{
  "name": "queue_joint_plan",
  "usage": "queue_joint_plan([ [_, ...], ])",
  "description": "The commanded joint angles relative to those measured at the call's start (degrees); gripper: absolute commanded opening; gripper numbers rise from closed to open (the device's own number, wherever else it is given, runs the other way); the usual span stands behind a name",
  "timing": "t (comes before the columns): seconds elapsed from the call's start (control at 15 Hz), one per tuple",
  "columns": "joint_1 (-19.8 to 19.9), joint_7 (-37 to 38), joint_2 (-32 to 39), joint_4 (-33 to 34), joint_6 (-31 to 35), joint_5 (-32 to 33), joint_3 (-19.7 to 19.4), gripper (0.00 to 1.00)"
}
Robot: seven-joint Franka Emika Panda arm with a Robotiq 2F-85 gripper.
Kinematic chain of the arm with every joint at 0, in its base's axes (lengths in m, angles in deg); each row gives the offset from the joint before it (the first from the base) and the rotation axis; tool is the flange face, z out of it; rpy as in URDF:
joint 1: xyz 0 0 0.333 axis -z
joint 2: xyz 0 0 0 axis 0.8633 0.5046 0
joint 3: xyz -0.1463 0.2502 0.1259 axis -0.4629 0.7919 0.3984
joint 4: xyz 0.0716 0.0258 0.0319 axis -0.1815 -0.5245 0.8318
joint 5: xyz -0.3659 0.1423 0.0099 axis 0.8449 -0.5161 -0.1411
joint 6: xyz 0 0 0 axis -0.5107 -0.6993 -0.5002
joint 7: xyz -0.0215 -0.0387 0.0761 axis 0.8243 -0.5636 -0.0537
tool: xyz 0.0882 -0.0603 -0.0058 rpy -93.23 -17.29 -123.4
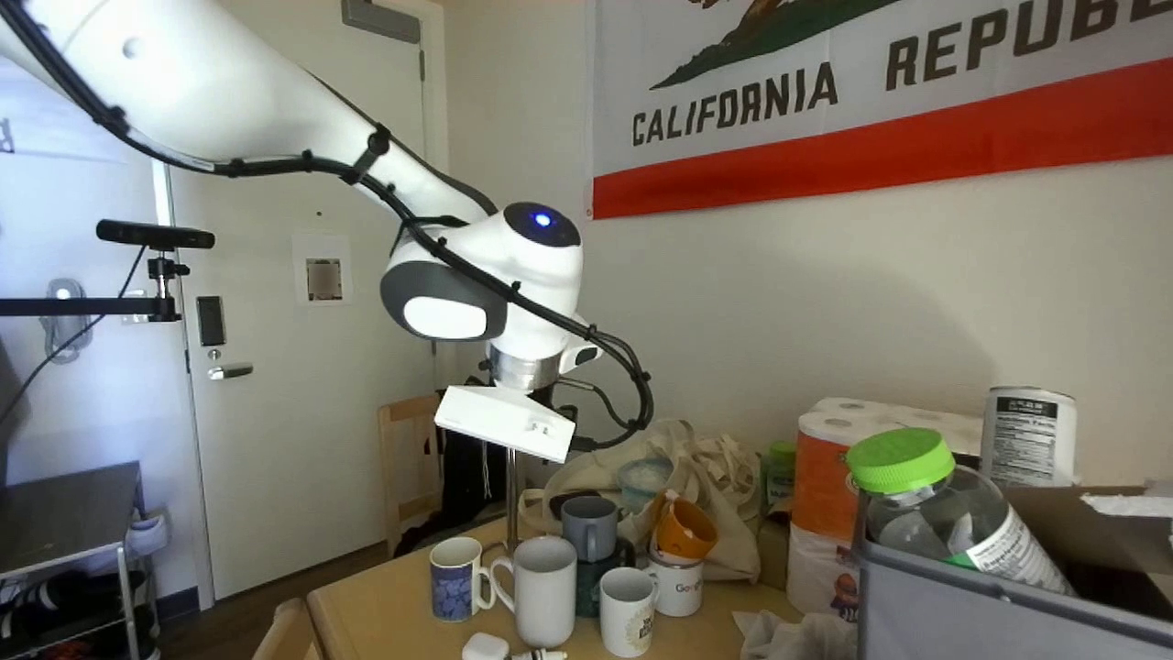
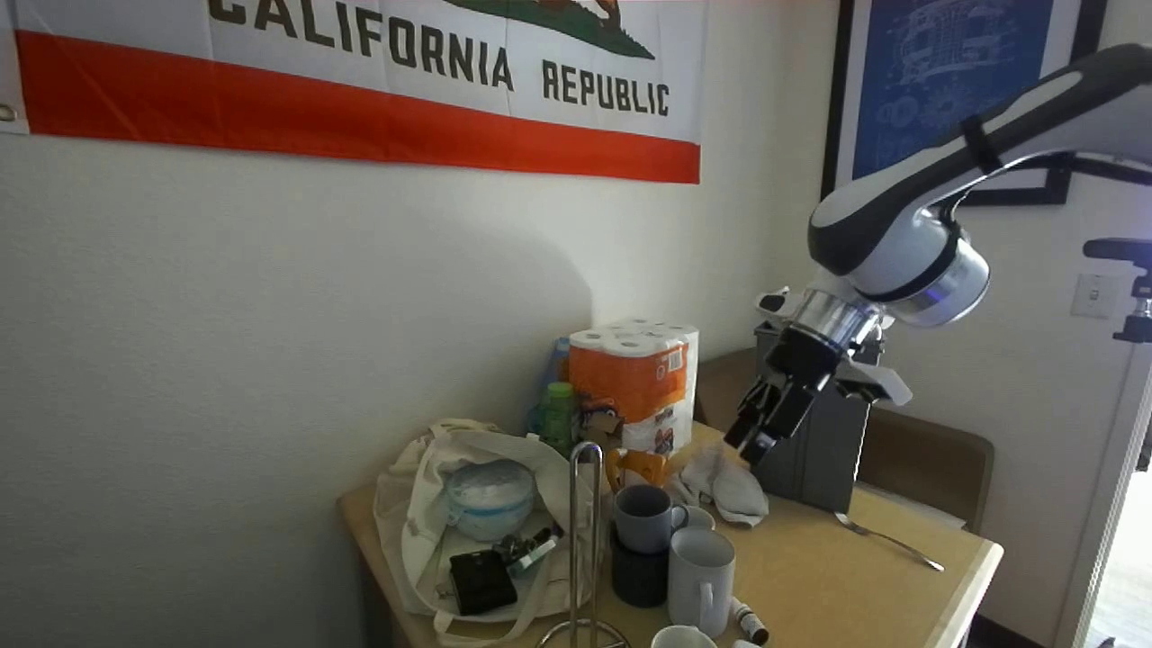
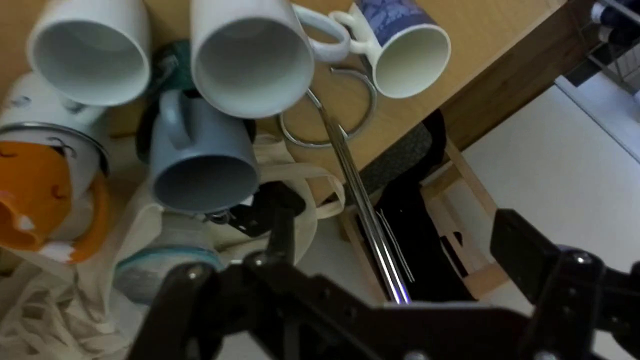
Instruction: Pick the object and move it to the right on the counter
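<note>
The light tan counter (image 1: 376, 616) bears several mugs: a blue-patterned mug (image 1: 453, 588), a tall white mug (image 1: 546, 596), a smaller white mug (image 1: 627, 616), and a grey mug (image 1: 589, 524) on a dark one. Which object the task means is not clear. A metal rod stand (image 2: 573, 540) stands beside the mugs. My gripper (image 2: 749, 443) is above the counter; in an exterior view a white plate hides most of it. In the wrist view my gripper (image 3: 400, 245) is open, its fingers wide apart, with no mug between them. The stand's rod (image 3: 357, 185) appears between the fingers; its depth is unclear.
An orange mug (image 1: 687, 532) sits tilted on a white Google mug (image 1: 678, 588). A cloth bag (image 2: 405, 531) and paper rolls (image 2: 630, 387) stand by the wall. A grey box (image 1: 999, 614) holds a green-lidded jar (image 1: 903, 463). A fork (image 2: 886, 540) lies near the counter's edge.
</note>
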Motion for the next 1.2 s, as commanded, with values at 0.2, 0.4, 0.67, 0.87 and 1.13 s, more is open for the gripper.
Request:
queue_joint_plan([
  [0.2, 0.91, -16.51, 6.53, 4.54, 0.6, -14.53, 8.62, 1.0],
  [0.4, 0.98, -21.04, 8.15, 5.78, 0.71, -17.28, 10.6, 1.0],
  [0.67, 1.24, -26.33, 10.35, 7.27, 1.56, -20.74, 11.34, 1.0],
  [0.87, 1.5, -30.09, 12.35, 9.0, 1.99, -23.89, 11.24, 1.0],
  [1.13, 1.75, -34.36, 15.68, 12.42, 2.34, -27.81, 11.29, 1.0],
])
